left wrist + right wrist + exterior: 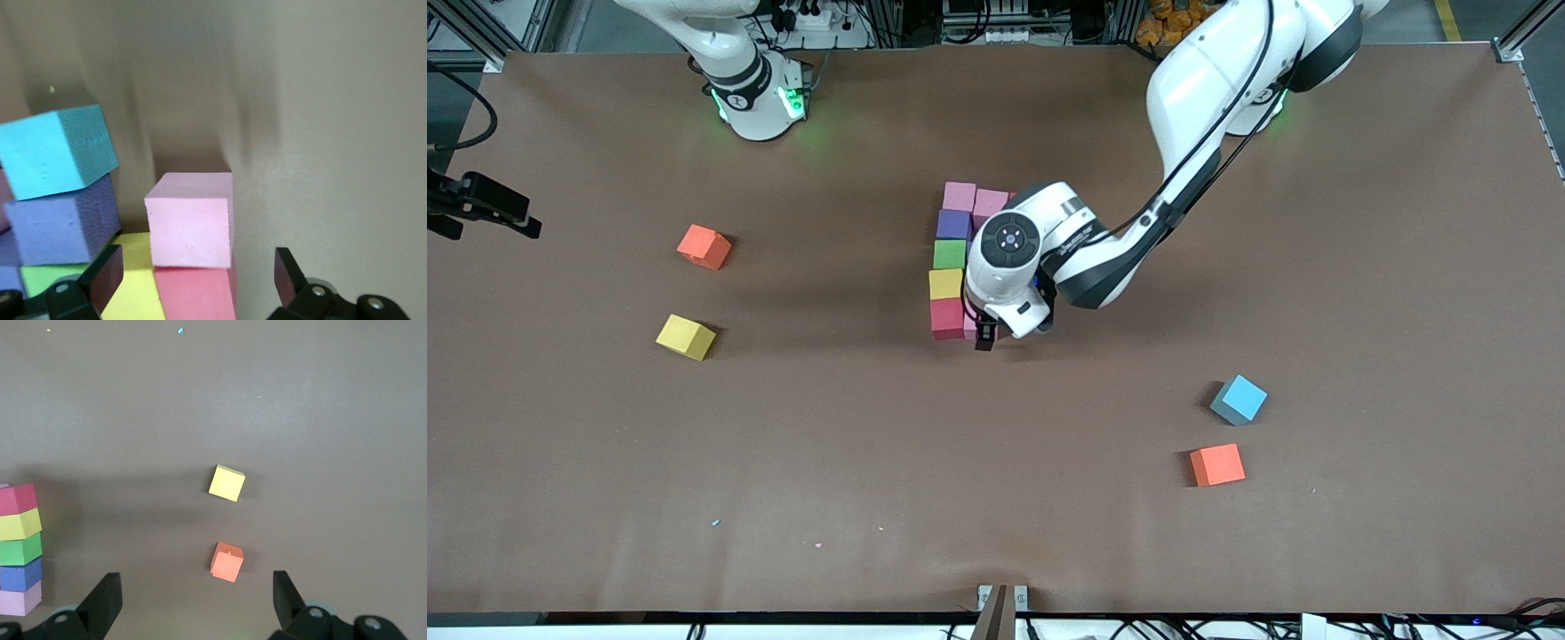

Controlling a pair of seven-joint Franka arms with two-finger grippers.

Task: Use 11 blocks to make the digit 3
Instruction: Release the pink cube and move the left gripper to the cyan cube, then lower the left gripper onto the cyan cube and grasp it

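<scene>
The left end effector point(989, 336) sat low over the near end of the block figure, fingers point(107, 275) spread wide w/ nothing gripped. Between those fingers, in the left wrist view, stood a pink block point(191, 219), resting on the surface & touching a crimson red block point(197, 293). Next to the red one lay a yellow block point(138, 283), then a green block point(50, 277). A purple block point(63, 220) showed past the green, w/ a light blue block point(59, 150) just past it; whether the blue sat on top of another cube couldn't be told.

From the front, the figure's column ran near the middle of the surface point(996, 498): red nearest the camera, then yellow, green, purple, & a pink block point(959, 196) farthest. Another pink block point(991, 204) touched that farthest one, toward the left arm's end. The left arm's wrist hid the rest of the figure.

The right end effector point(193, 597) hung over the right arm's end of the surface, fingers fully apart & empty; that arm was waiting. Below it lay a loose yellow cube point(686, 336) & an orange cube point(703, 246), near each other, well apart from the figure.

Toward the left arm's end, nearer the camera than the figure, a loose light blue cube point(1239, 399) lay near a second orange cube point(1216, 464).
</scene>
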